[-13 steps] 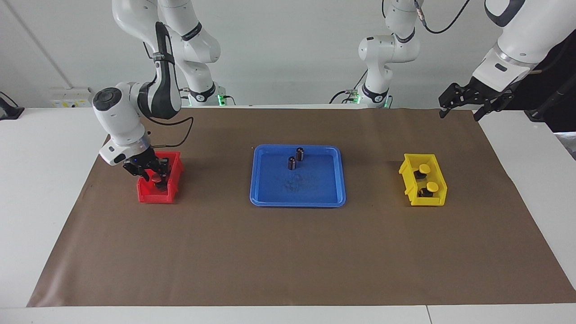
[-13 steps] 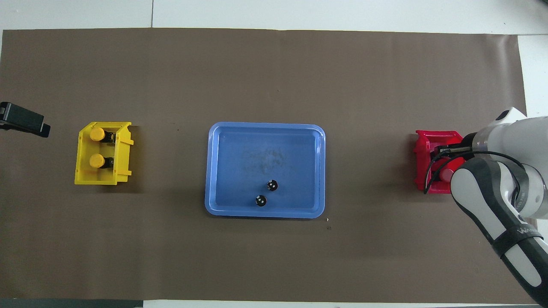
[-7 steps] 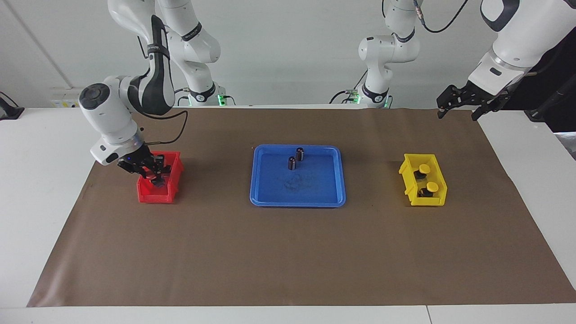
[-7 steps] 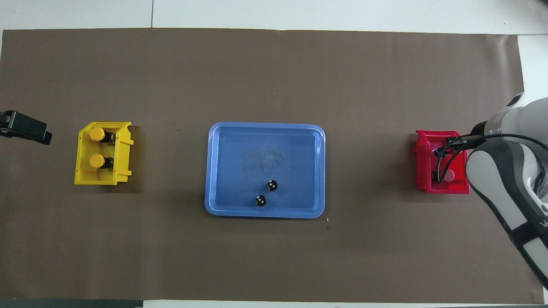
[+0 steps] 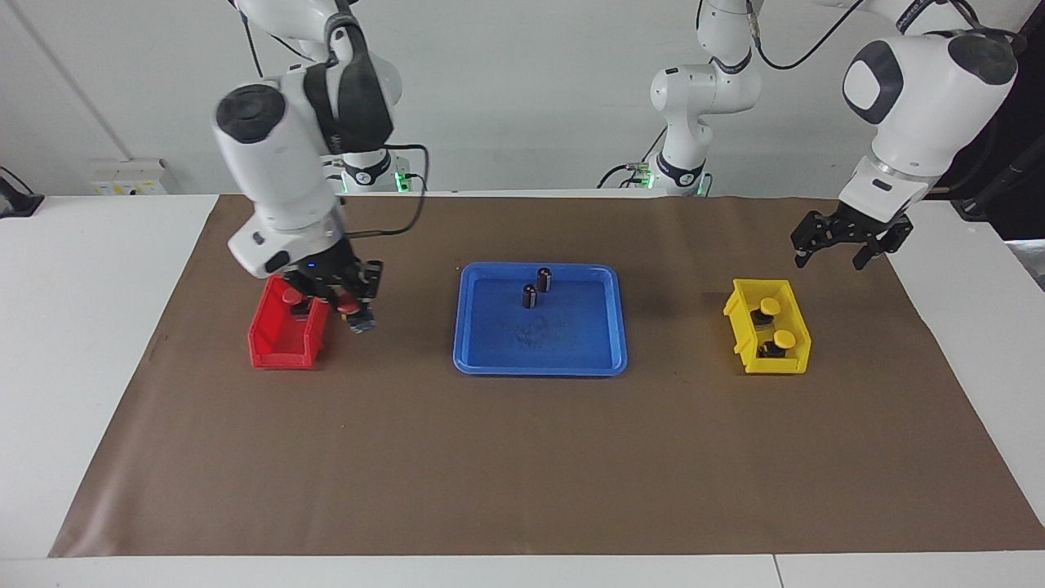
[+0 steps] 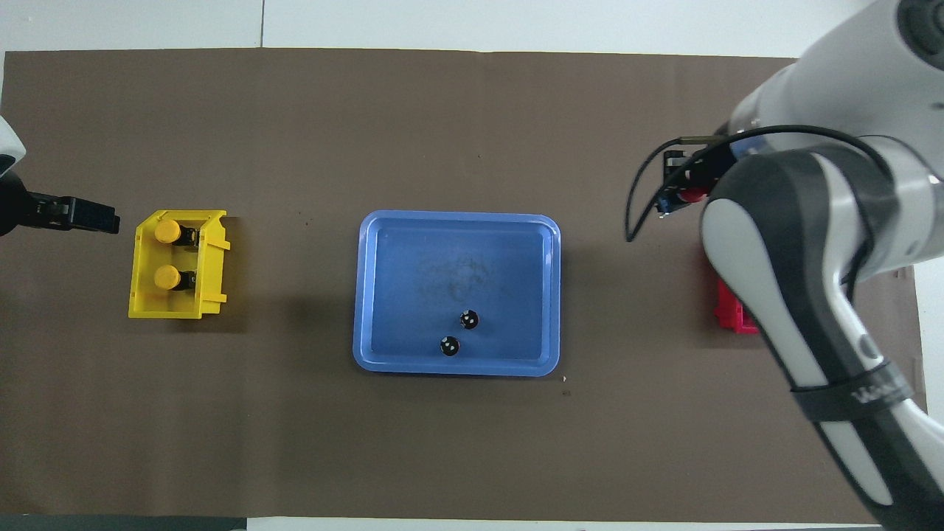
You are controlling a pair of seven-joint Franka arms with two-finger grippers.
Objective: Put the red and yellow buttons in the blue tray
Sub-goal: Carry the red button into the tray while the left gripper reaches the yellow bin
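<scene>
My right gripper [image 5: 356, 317] is shut on a red button [image 5: 349, 305] and holds it in the air over the brown paper between the red bin [image 5: 282, 343] and the blue tray [image 5: 563, 343]. It also shows in the overhead view [image 6: 675, 195]. A second red button [image 5: 291, 297] sits in the red bin. Two yellow buttons [image 5: 767, 306] [image 5: 784, 338] sit in the yellow bin [image 5: 747, 322]. My left gripper [image 5: 845, 245] hangs open and empty over the paper beside the yellow bin.
Two dark capless cylinders [image 5: 544, 279] [image 5: 529, 296] stand in the blue tray [image 6: 413, 280] at its edge nearer the robots. The right arm covers most of the red bin [image 6: 730, 313] in the overhead view. Brown paper [image 5: 522, 457] covers the table.
My right gripper rose out of the red bin with a red button and moved toward the blue tray. My left gripper came down and closer to the yellow bin.
</scene>
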